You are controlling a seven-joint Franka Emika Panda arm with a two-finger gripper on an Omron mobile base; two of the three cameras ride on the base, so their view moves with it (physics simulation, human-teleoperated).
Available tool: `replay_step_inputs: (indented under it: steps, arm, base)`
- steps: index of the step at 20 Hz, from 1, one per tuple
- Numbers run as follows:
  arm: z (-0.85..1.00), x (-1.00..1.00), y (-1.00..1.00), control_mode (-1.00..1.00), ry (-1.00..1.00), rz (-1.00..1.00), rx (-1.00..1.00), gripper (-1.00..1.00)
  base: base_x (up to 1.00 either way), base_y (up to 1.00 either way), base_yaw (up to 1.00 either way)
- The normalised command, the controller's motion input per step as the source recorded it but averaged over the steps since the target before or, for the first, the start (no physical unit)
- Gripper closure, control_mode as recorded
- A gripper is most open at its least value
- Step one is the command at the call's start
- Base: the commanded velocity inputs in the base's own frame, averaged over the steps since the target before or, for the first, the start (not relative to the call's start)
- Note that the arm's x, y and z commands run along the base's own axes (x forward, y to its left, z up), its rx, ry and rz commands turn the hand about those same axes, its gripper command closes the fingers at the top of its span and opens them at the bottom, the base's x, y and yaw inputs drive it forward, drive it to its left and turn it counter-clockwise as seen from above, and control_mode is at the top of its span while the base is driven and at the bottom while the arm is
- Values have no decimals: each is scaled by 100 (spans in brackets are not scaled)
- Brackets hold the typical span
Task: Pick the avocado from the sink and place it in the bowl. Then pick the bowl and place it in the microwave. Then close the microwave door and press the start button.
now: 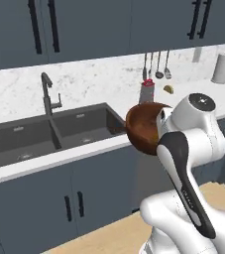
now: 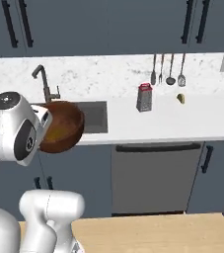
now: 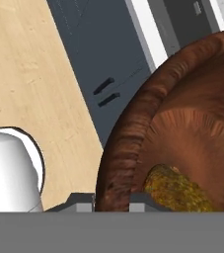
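Note:
The reddish-brown bowl (image 1: 142, 126) (image 2: 63, 126) (image 3: 182, 118) hangs tilted in the air in front of the counter edge, just right of the sink (image 1: 84, 124) (image 2: 96, 116). My gripper (image 3: 111, 200) is shut on the bowl's rim, with one fingertip (image 3: 82, 200) outside the wall and the other inside. The olive-green avocado (image 3: 175, 190) lies inside the bowl against its lower wall. The white hand covers the grip in both base views. The microwave and its door are out of view.
A dark faucet (image 1: 47, 94) (image 2: 44, 81) stands behind the sink. On the white counter stand a metal grater (image 1: 146, 92) (image 2: 144, 97), a small yellow item (image 2: 181, 98) and a paper towel roll (image 1: 223, 67). Utensils (image 2: 170, 69) hang on the wall. Grey cabinets and wooden floor lie below.

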Motion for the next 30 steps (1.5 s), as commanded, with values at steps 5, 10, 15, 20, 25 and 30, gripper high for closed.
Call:
replay_step_inputs:
  steps: [5, 10, 15, 20, 25, 30]
  arm:
    - [0, 0, 0, 100, 0, 0, 0, 100]
    - [0, 0, 0, 100, 0, 0, 0, 100]
    - [0, 0, 0, 100, 0, 0, 0, 100]
    - [0, 0, 0, 100, 0, 0, 0, 100]
    - [0, 0, 0, 100, 0, 0, 0, 100]
    - [0, 0, 0, 100, 0, 0, 0, 100]
  base:
    - [-22, -37, -71]
    - [-16, -32, -73]
    - [-4, -41, -67]
    - [0, -86, -53]
    - [28, -52, -50]
    - [85, -25, -31]
